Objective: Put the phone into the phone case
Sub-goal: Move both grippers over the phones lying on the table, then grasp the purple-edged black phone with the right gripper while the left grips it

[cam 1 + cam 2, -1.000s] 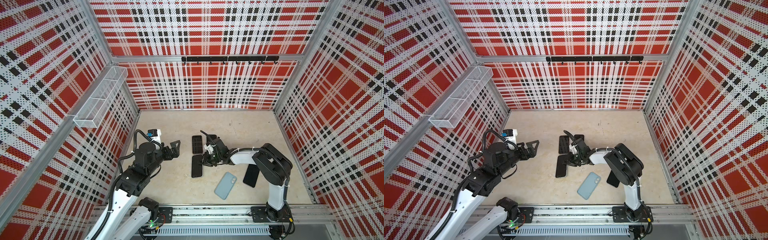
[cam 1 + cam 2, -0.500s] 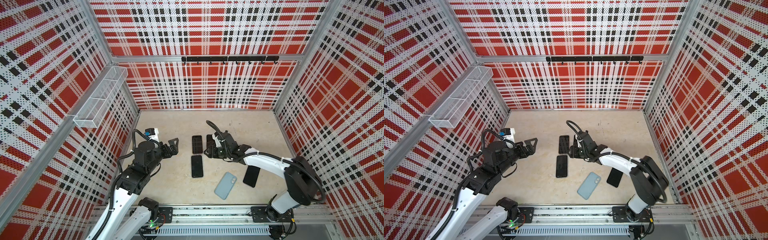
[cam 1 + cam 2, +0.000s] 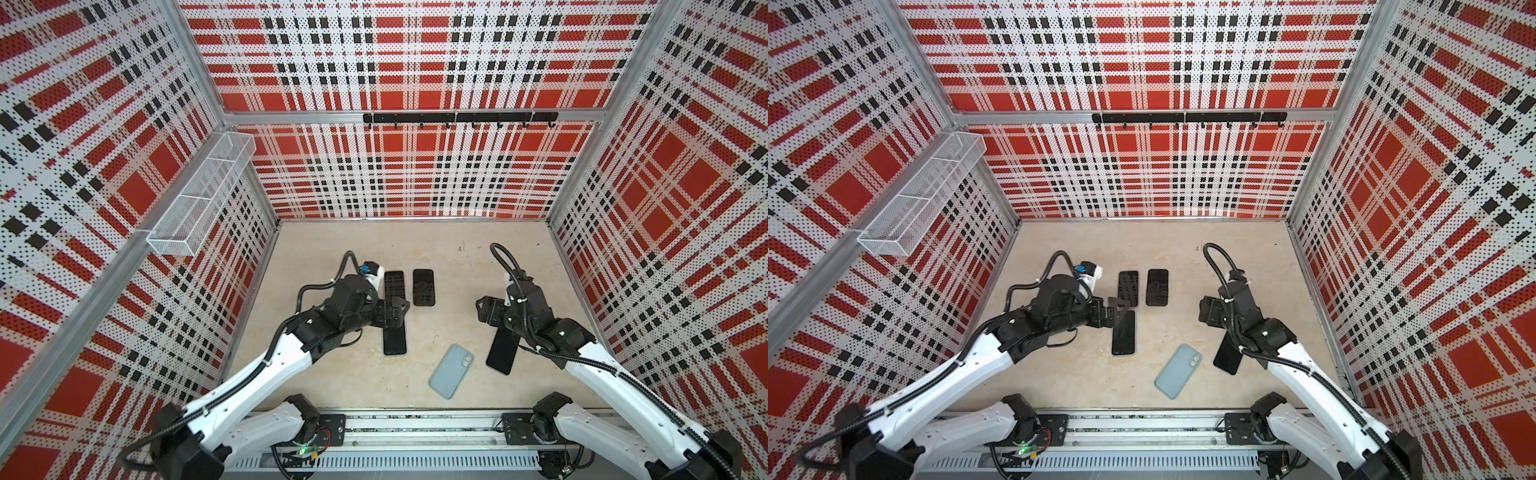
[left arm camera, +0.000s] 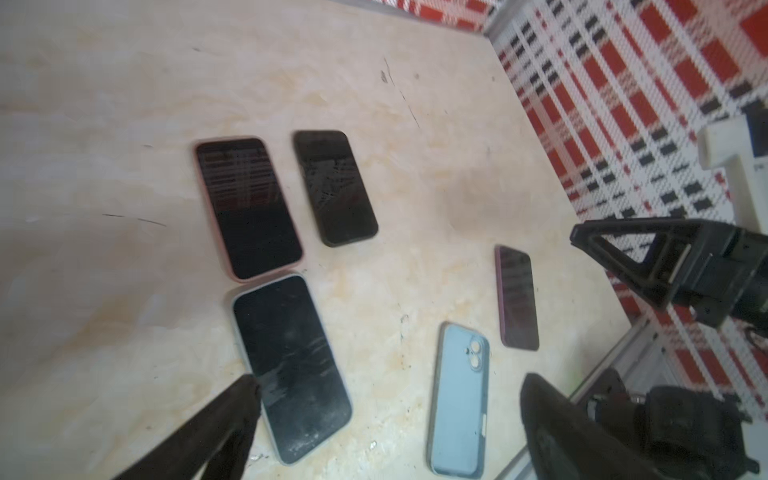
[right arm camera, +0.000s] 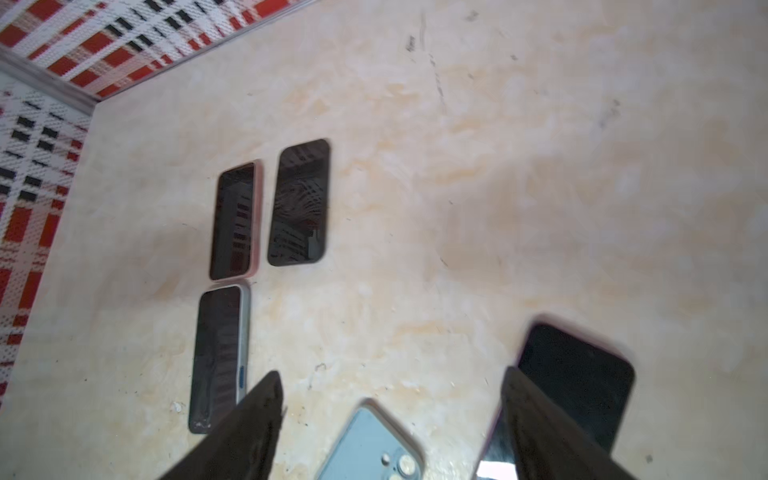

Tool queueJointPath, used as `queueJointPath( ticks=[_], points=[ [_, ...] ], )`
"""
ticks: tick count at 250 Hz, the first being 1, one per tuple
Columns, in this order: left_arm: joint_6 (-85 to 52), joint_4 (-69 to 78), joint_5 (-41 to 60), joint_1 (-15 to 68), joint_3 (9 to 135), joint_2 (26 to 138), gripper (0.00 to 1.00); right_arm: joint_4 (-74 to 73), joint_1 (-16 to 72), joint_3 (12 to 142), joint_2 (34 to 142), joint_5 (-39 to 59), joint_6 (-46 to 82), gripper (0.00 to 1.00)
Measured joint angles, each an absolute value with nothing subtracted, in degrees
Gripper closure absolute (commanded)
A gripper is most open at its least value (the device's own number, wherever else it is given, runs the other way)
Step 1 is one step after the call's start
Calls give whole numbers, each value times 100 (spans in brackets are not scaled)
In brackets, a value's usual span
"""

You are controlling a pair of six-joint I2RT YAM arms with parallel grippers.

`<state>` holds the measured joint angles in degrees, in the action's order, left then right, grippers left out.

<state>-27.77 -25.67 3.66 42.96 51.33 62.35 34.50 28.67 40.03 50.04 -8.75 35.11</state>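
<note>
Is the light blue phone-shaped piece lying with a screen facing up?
No, the light blue piece is an empty phone case lying flat on the table with its open side up, so no screen shows.

On your left wall a white wire basket (image 3: 199, 195), split into three compartments, hangs from an aluminium bar (image 3: 104, 270), and a black hook rail (image 3: 457, 117) runs along the back wall. The walls (image 3: 415, 54) are perforated panels in red, black and white plaid around a pale beige tabletop (image 3: 449, 245) with dark scuffs. A metal base rail (image 3: 415, 430) and white slotted cable duct (image 3: 415, 460) line the near edge.
</note>
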Motion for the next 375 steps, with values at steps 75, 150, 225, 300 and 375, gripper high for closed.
queueJointPath(
  ticks=[75,150,225,300,375],
  points=[
    [-2703,-2351,193,5614,5387,7644,0,4313,2818,2853,4259,-847,4045,0],
    [-2871,-2001,102,5666,5387,7778,0,4469,2818,2644,4600,-1090,4591,0],
    [-2908,-1935,5,5666,5384,7778,0,4217,2814,2644,5808,-1332,4860,0],
    [-2869,-1848,-21,5507,5212,7719,0,3833,2814,2908,6807,-1317,4895,6],
    [-2869,-1848,-10,5299,5109,7526,0,3527,2794,3256,7393,-1288,4716,32]
  ],
)
